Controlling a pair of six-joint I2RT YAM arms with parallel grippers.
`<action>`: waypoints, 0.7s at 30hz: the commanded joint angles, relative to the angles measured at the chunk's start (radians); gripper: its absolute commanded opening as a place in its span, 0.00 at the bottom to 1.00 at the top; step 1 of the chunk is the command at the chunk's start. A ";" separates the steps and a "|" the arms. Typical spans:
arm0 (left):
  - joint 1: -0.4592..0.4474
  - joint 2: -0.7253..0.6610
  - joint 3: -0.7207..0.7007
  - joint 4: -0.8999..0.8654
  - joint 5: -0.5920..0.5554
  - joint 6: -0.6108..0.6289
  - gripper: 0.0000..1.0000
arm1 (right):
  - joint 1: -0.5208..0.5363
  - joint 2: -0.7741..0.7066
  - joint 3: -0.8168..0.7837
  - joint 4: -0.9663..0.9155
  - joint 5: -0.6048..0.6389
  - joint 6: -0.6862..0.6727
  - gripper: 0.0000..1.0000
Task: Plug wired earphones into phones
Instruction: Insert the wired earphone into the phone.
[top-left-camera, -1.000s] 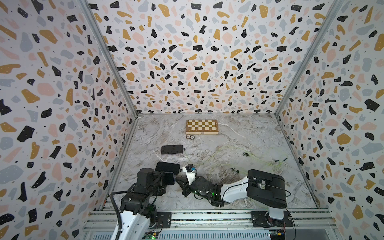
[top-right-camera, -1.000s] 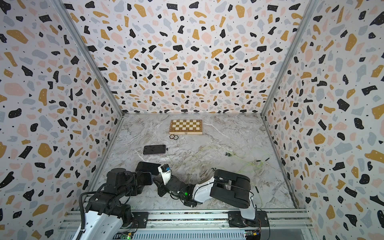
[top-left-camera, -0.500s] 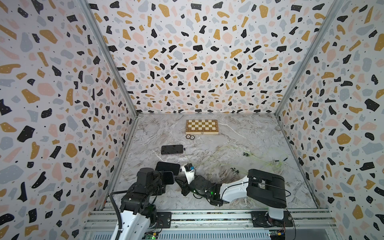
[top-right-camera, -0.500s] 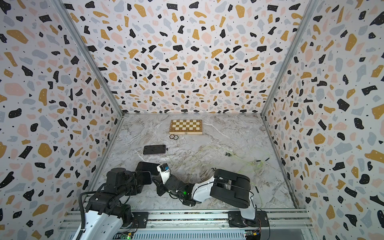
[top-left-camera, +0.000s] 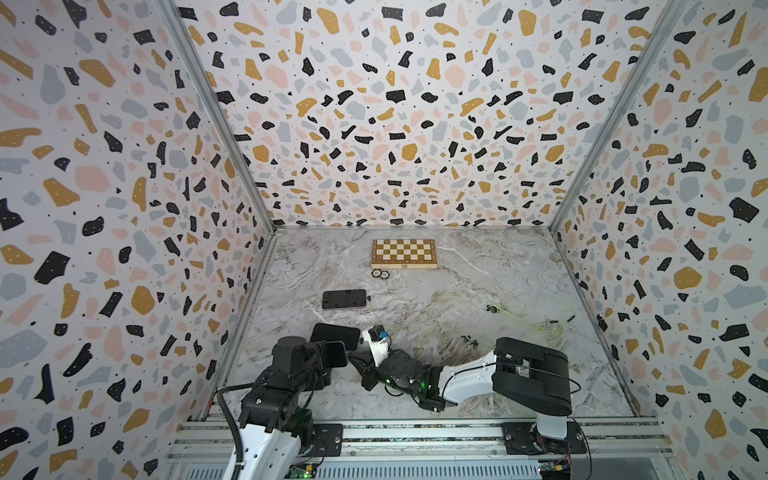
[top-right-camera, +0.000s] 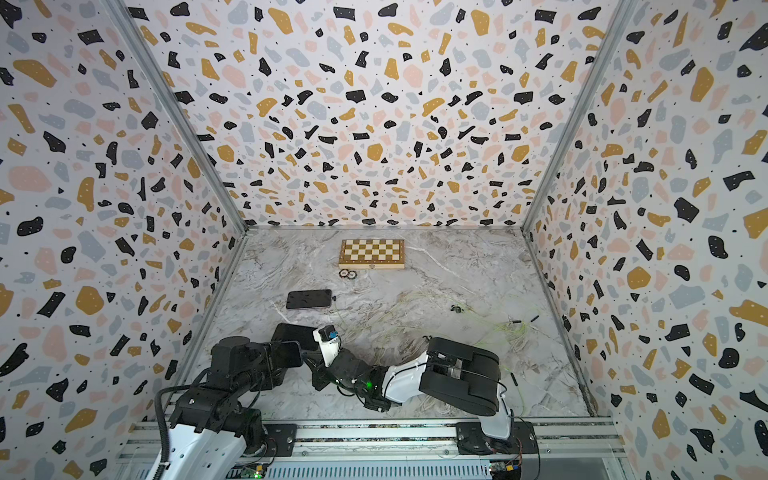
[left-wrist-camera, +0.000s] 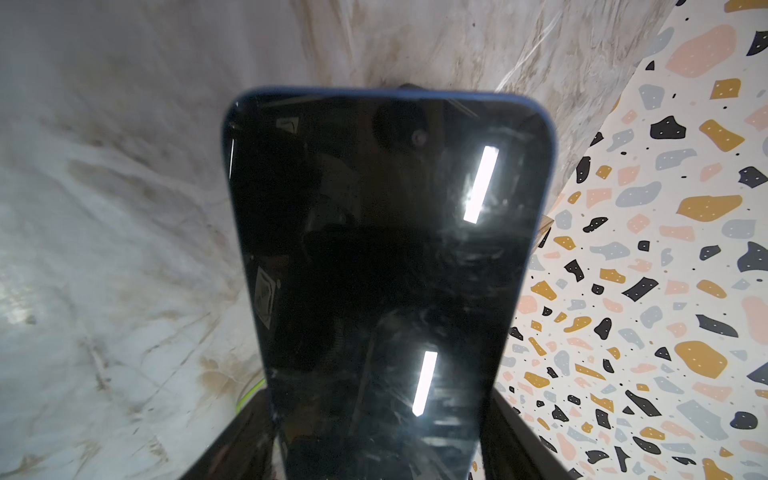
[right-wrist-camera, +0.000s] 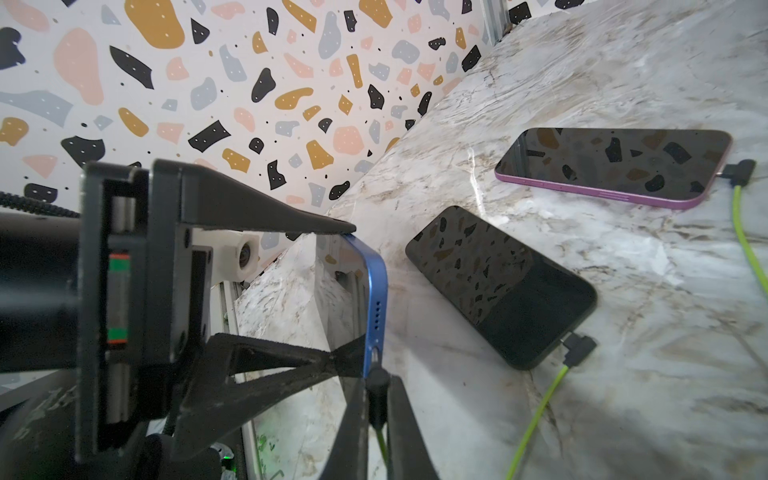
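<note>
Nothing of note has been moved over the last second: both arms are found in the same pose. This suggests that the insertion is being pressed home rather than approached.

The blue phone (right-wrist-camera: 376, 291) is held off the counter (right-wrist-camera: 644, 395) by the left jaws, which are clamped across its long edges, and its port end is turned towards the right arm. The right jaws are pinched narrow on a black plug (right-wrist-camera: 377, 388) whose tip is set against that port (whether it is fully seated cannot be told).

The black phone (right-wrist-camera: 498, 286) and the purple-edged phone (right-wrist-camera: 615, 166) are laid flat on the counter with green cords (right-wrist-camera: 536, 415) already plugged in. The blue phone is therefore judged to be the last one.

No brand or writing can be read. A label-like patch (left-wrist-camera: 266, 295) mirrored in the blue phone's glass is illegible.
</note>
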 joint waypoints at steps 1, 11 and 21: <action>-0.006 -0.016 0.036 0.100 0.099 -0.012 0.49 | 0.009 -0.012 0.003 0.061 -0.075 -0.011 0.00; -0.006 -0.042 0.039 0.094 0.112 -0.022 0.49 | 0.008 -0.037 -0.029 0.110 -0.080 -0.013 0.00; -0.008 -0.049 0.052 0.078 0.098 -0.021 0.48 | 0.017 -0.028 0.044 -0.064 -0.005 -0.017 0.00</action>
